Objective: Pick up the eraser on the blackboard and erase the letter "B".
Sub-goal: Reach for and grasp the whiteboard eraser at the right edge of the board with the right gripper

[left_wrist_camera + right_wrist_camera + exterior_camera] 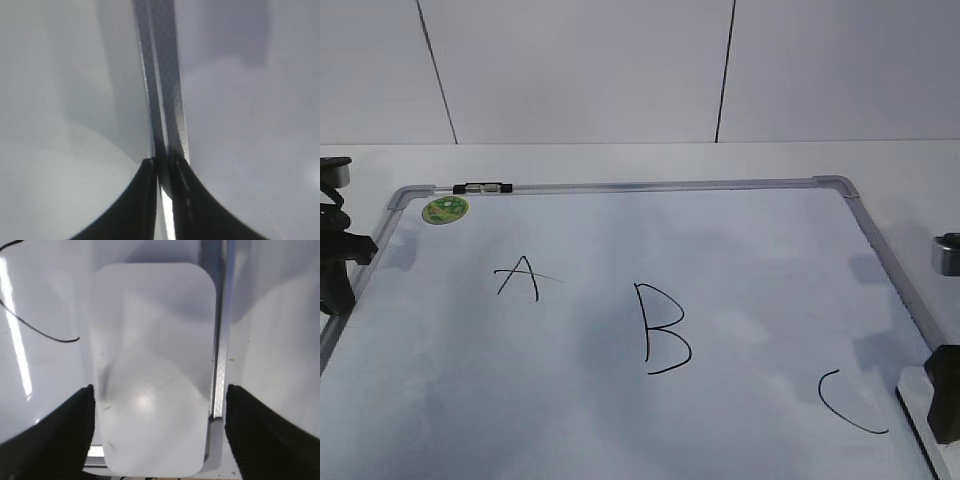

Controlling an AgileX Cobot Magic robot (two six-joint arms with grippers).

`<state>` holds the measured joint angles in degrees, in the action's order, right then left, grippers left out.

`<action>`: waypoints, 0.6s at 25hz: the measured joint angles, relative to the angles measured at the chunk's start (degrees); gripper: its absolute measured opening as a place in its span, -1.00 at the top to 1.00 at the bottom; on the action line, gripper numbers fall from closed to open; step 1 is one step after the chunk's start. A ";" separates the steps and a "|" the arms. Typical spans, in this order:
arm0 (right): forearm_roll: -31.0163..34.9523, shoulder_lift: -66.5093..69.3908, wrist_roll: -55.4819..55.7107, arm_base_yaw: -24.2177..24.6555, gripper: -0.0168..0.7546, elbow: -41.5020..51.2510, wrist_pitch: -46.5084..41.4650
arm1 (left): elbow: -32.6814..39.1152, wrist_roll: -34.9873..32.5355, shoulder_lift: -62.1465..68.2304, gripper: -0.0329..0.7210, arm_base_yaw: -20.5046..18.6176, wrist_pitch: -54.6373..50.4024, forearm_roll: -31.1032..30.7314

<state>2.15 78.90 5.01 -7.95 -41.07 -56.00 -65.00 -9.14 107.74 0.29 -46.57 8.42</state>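
Right now my right gripper (157, 432) is spread wide, its two black fingers (55, 435) standing on either side of the white rounded-rectangle plastic eraser (152, 365) without visibly touching it. That eraser lies flat at the near right edge of the large white dry-erase blackboard with its grey metal frame (660, 186), tight against the frame strip on its right; in the exterior view it shows only as a pale block beside my dark gripper at the right edge. My left gripper (165, 172) is nearly closed on nothing, its black fingers (137, 200) a thin gap apart and sitting directly over the board's frame at the left side. The hand-drawn black marker letter "B" (663, 330) stands near the middle of the board, intact, well apart from both grippers. To its left is a smaller letter "A" (519, 277), and to its right, close to the eraser, a curved letter "C" (845, 402). A round green sticker (445, 209) sits in the far left corner.
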 joint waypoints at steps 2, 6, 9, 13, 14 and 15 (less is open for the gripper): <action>-0.30 0.96 -0.20 0.00 -0.61 -0.02 0.90 | -0.09 0.00 0.00 0.78 0.00 -0.11 0.00; -0.39 2.13 -0.47 0.00 -0.59 -0.12 2.58 | -0.09 0.00 0.00 0.78 0.00 -0.11 0.00; -0.43 2.83 -0.51 0.00 -0.59 -0.29 2.67 | -0.09 0.00 0.00 0.78 0.00 -0.11 0.00; -0.08 3.61 -0.60 0.00 -0.59 -0.61 2.57 | -0.09 0.00 0.00 0.78 0.00 -0.11 0.00; 0.25 3.84 -0.60 0.00 -0.59 -0.72 2.48 | -0.09 0.00 0.00 0.78 0.00 -0.11 0.00; 0.45 4.00 -0.64 0.00 -0.59 -0.83 2.48 | -0.09 0.00 0.00 0.78 0.00 -0.11 0.00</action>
<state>2.60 82.90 4.37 -7.95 -41.90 -53.51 -65.09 -9.14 107.74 0.29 -46.67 8.42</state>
